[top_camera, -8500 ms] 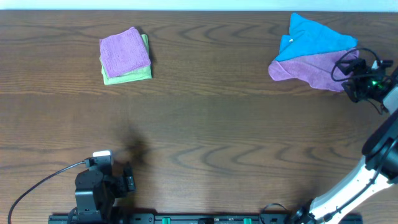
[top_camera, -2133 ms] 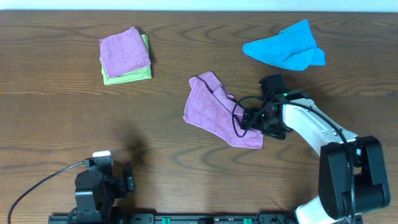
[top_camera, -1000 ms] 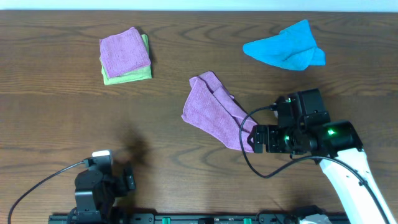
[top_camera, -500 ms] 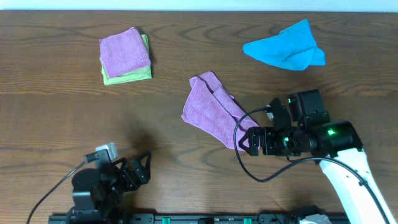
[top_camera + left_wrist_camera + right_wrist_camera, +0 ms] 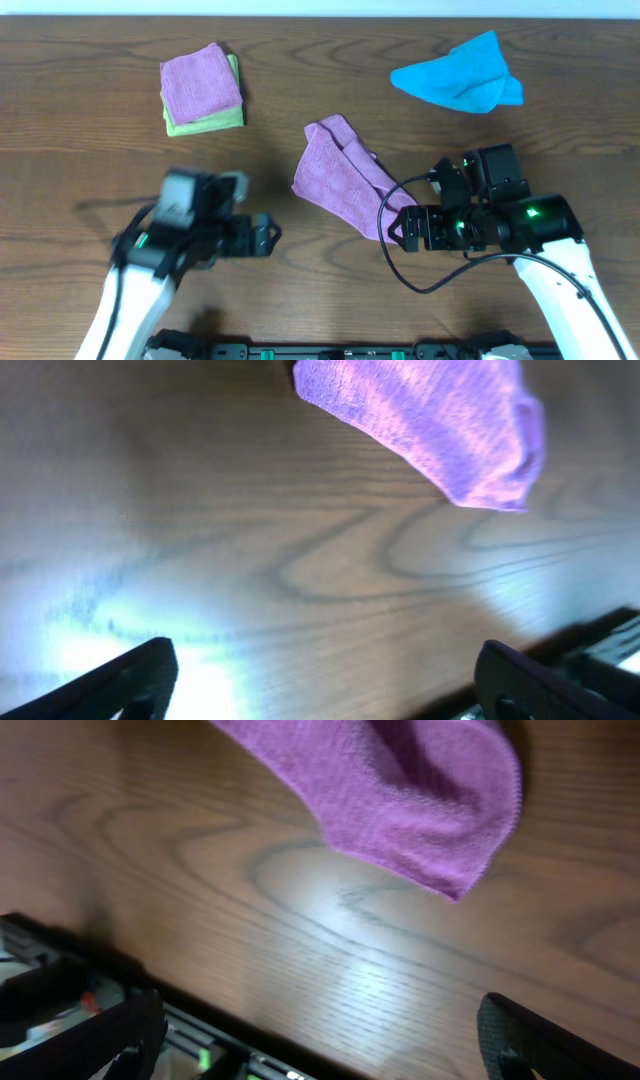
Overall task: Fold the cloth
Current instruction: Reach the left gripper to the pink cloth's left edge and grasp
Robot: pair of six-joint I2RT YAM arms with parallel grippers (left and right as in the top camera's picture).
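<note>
Texture is resolved best in the wrist views, where the cloth (image 5: 400,790) is shown as plain, soft, dull mauve-purple terry with a rounded, doubled-over end. In the left wrist view the cloth (image 5: 430,425) is rendered blurred, as a slanting band across the top of the frame. Only bare wood grain is seen between the fingers (image 5: 120,680) of the left gripper (image 5: 320,685), which is spread wide and empty. The right gripper (image 5: 320,1040) is likewise fully released, with nothing between its fingers (image 5: 90,1040).

The wider layout is given by the overhead view alone. The cloth (image 5: 345,180) is seen lying on the table (image 5: 330,60) slightly right of centre, bunched into loose lengthwise folds and running diagonally from upper left to lower right. Its lower end is placed just beside the right gripper (image 5: 395,230) (contact is not shown), while the left gripper (image 5: 268,235) is kept apart on its left. A blue cloth (image 5: 460,78) is seen at the far right, and a folded purple cloth (image 5: 200,85) is stacked on a green cloth (image 5: 215,122) at the far left.
</note>
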